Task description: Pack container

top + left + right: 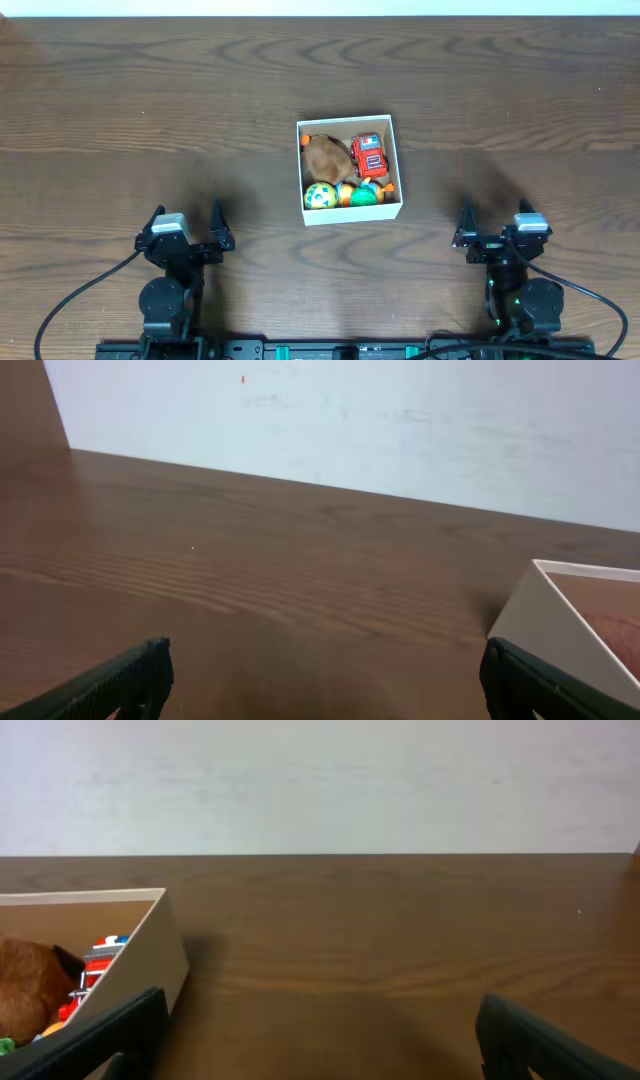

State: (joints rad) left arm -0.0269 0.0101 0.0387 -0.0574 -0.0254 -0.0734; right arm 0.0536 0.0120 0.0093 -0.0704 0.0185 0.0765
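The container (pixel 344 122), a white-walled square cardboard box, sits at the table's middle. In it lie a brown plush toy (pixel 323 158), a red toy truck (pixel 370 156), a yellow-green ball (pixel 320 196) and a green and orange toy (pixel 364 194). My left gripper (pixel 187 226) is open and empty, near the front left, well apart from the box. My right gripper (pixel 493 224) is open and empty at the front right. The box corner shows in the left wrist view (pixel 540 620) and in the right wrist view (pixel 150 955), with the truck (pixel 98 965) and plush (pixel 30 985) inside.
The dark wooden table (pixel 150 90) stretches around the box. A pale wall (pixel 320 780) runs along the far edge. Black cables (pixel 80 300) trail from both arm bases at the front edge.
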